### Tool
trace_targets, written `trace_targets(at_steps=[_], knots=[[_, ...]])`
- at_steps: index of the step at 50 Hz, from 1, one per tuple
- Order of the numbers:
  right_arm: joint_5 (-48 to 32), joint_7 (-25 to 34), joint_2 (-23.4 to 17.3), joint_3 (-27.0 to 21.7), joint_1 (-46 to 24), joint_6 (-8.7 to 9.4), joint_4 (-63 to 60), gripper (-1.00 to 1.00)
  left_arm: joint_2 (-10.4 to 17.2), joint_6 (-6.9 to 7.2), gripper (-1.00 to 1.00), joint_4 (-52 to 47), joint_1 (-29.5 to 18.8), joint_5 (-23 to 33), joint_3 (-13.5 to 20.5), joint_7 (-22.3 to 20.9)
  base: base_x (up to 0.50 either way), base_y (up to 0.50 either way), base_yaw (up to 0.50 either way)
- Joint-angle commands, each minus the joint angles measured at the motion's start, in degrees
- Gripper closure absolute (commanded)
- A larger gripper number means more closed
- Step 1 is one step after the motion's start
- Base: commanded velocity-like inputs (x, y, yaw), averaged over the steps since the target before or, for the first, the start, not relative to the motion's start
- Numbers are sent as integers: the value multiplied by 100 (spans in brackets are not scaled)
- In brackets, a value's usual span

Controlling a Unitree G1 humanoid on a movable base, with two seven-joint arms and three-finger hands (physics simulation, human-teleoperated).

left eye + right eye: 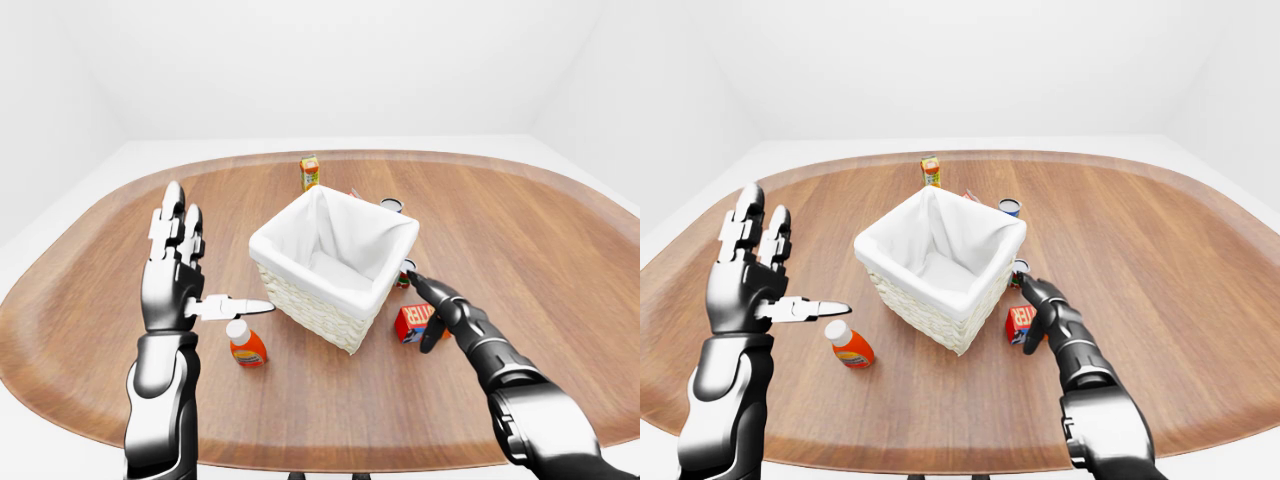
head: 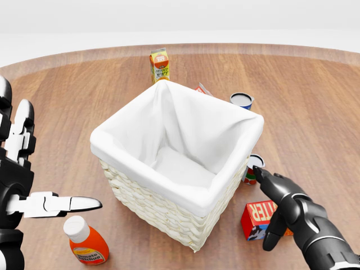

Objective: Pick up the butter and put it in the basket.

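Butter box (image 2: 260,216): flat on the table, lower right in the head view, just beside the basket (image 2: 140,202).
Right hand (image 2: 281,205): over the box, fingers spread, not gripping; probably set for a grasp.
Left hand (image 2: 22,180): raised, fingers open, near the ketchup bottle (image 2: 85,242).

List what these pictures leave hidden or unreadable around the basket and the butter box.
- Butter box: the right hand covers its right half in the head view, so contact cannot be judged.
- Red item beyond the basket: the rim hides all but a corner.
- Small can: the basket corner and a fingertip partly cover it.
- Left hand: cut by the head view's left edge.
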Motion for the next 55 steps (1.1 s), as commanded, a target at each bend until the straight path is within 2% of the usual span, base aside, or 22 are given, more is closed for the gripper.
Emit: trace_targets(at_steps=[1, 10, 15, 28, 38, 55], knots=[[-484, -390, 184, 199, -277, 0, 424, -100, -2, 0, -100, 45, 22, -23, 19, -5, 0, 0, 0], [-625, -374, 296, 222, -328, 0, 578, -100, -1, 0, -100, 28, 51, -48, 40, -5, 0, 0, 0], [-440, -140, 351, 103, -362, 0, 667, -100, -3, 0, -100, -58, 74, -57, 52, 0, 0, 0, 0], [-599, -259, 339, 126, -507, 0, 874, -100, -47, 0, -100, -243, 309, -66, 160, -44, 0, 0, 0], [-940, -273, 413, 160, -600, 0, 976, -100, -63, 0, -100, -187, 323, -76, 218, -59, 0, 0, 0], [-1450, -310, 308, 123, -401, 0, 1064, -100, -49, 0, -100, -69, 359, -132, 268, -71, 0, 0, 0]])
